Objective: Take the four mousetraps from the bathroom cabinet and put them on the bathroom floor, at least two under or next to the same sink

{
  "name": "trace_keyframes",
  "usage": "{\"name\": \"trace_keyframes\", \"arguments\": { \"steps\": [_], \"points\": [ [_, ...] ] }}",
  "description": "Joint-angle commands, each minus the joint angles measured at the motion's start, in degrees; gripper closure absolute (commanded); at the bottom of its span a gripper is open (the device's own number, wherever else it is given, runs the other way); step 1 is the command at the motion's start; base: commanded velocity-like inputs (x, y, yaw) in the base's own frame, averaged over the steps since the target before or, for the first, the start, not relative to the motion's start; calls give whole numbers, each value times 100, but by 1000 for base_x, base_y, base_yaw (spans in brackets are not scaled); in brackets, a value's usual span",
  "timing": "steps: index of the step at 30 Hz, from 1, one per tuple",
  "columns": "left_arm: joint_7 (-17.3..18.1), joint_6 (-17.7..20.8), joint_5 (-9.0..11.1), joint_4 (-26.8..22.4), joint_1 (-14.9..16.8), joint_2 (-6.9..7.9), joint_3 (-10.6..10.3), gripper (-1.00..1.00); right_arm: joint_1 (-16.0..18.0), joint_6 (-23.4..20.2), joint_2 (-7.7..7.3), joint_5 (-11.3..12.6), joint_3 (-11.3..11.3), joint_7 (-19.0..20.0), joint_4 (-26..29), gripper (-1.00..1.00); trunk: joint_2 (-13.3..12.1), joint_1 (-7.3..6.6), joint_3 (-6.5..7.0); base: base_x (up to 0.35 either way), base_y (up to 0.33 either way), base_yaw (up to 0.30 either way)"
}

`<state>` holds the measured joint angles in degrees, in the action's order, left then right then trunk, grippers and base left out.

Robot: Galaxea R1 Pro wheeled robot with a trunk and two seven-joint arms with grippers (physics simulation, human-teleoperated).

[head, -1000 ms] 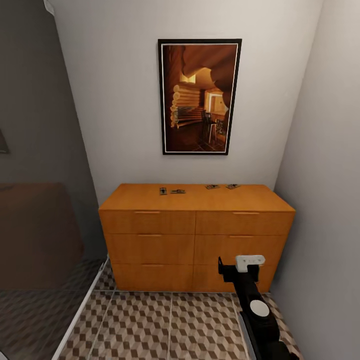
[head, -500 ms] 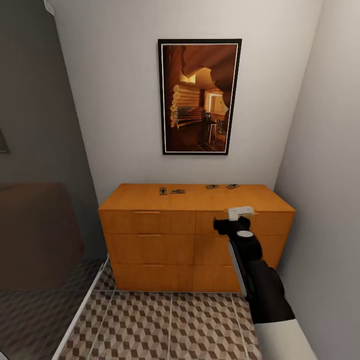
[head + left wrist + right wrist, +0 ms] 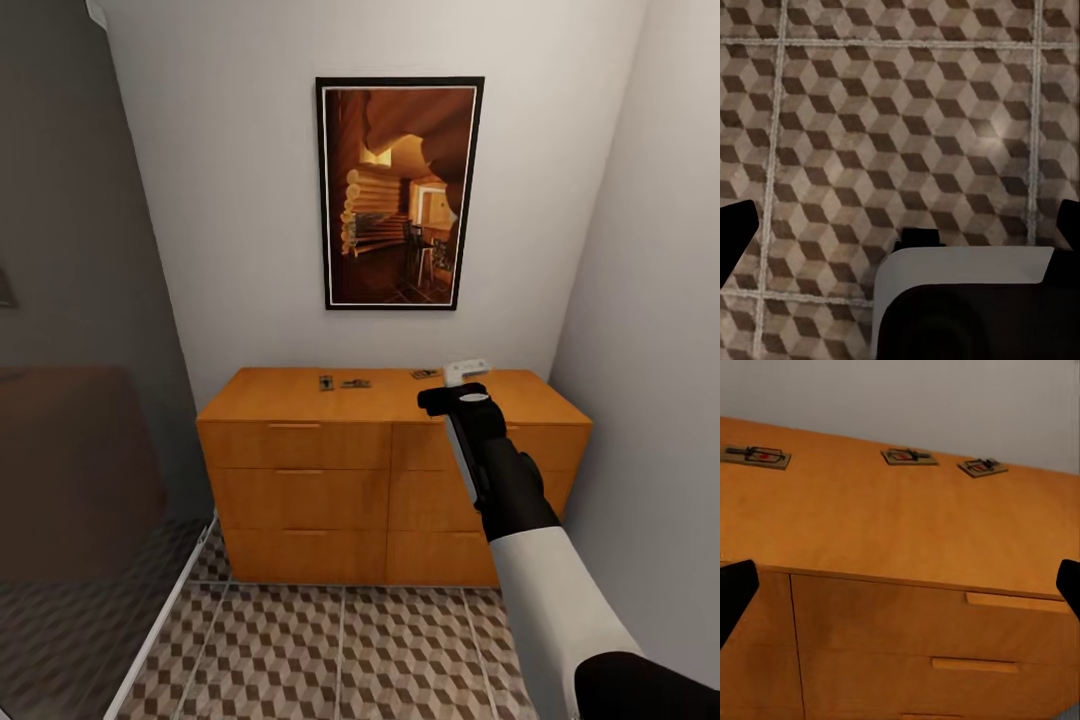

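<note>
Four mousetraps [image 3: 341, 382] flat on cabinet [image 3: 390, 470] top, none yet lifted. Right tool [image 3: 455, 385] spread wide, empty, just short. Risk: nudging thin boards off the back edge.

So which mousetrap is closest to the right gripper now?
The mousetrap just left of the right gripper on the cabinet top; the other two visible mousetraps lie together farther left.

mousetraps: 3 seen [image 3: 755, 455] [image 3: 909, 456] [image 3: 982, 466] | flat, apart | on cabinet [image 3: 892, 525] top
</note>
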<state>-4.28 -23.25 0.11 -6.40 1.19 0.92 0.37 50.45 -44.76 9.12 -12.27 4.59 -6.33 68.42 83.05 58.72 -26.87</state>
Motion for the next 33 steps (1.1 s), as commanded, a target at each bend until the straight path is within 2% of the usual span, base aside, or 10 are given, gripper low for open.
{"name": "trace_keyframes", "arguments": {
  "steps": [1,8,24,27,30,32,33],
  "points": [
    [-12,-17,0,12,4,-18,3,-100,29,-31,3,31,8,41,-12,-100,3,1,-6,182,0,0],
    [-20,-10,3,23,4,-46,7,-100,67,-33,7,128,25,270,-31,-100,3,1,-6,277,0,0],
    [-12,4,7,25,4,-111,7,-100,70,-24,-20,151,34,342,-65,-100,3,1,-6,341,0,0],
    [-12,4,7,28,4,-116,7,-100,70,-24,-24,172,34,453,-126,-100,3,1,-6,343,0,0],
    [-12,0,7,29,4,-117,4,-100,70,-24,-32,181,34,679,-158,-100,3,1,-6,343,0,0],
    [-12,-2,7,30,4,-118,1,-100,70,-28,-40,183,34,1032,-182,-100,3,1,-6,324,0,0],
    [-12,-3,7,32,4,-118,-1,-100,70,-34,-48,182,34,1597,-227,-100,3,1,-6,146,0,0]
  ]
}}
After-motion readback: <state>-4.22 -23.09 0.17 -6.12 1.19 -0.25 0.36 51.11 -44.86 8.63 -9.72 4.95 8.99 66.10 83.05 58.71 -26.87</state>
